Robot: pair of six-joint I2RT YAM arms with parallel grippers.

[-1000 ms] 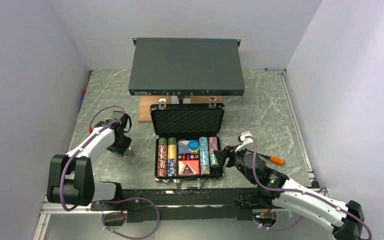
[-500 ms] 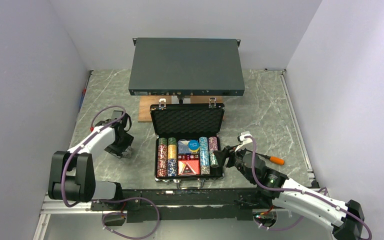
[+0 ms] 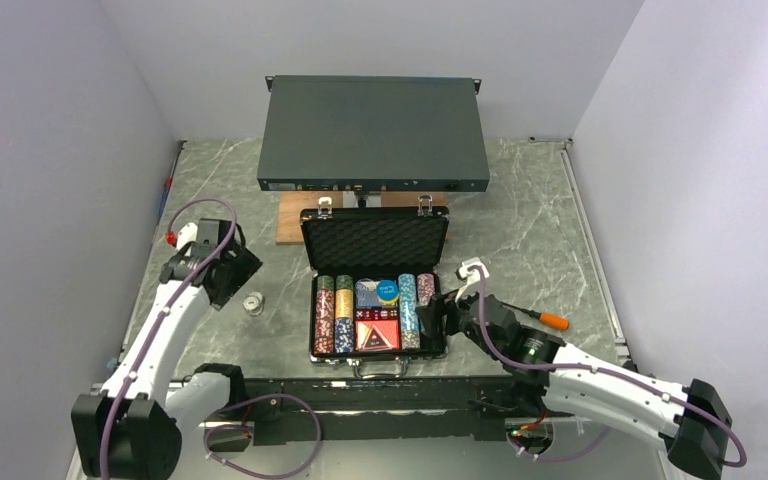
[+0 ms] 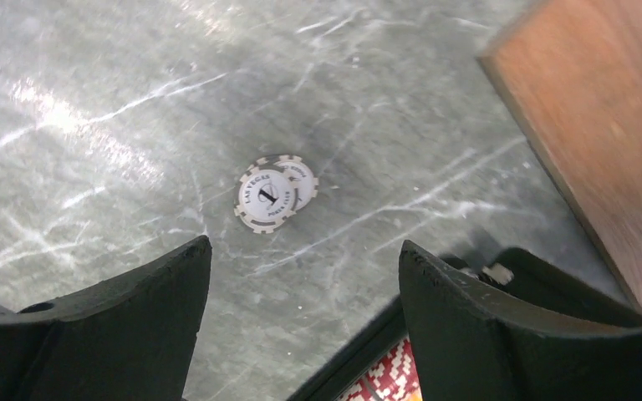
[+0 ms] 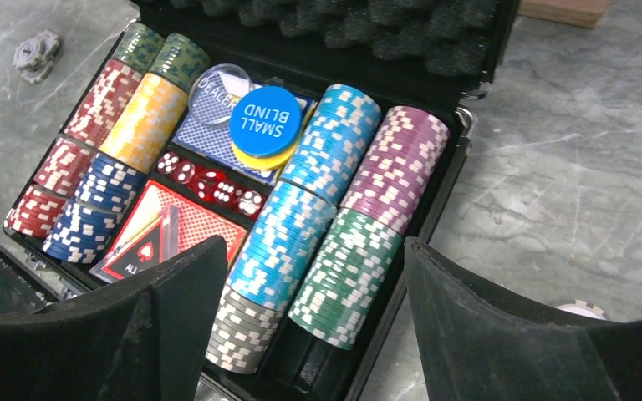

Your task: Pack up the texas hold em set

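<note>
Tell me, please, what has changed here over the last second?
The left gripper opened and lifted back from the two grey chips, leaving them on the table left of the briefcase. The right gripper edged slightly closer to the briefcase's right side. Briefcase, rack box and screwdriver stayed put.

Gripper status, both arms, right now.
Left gripper: open, empty, above loose white chips.
Right gripper: open, empty, over the open briefcase.

bright, even light; soft glare streaks on the table (image 4: 50, 117).
</note>
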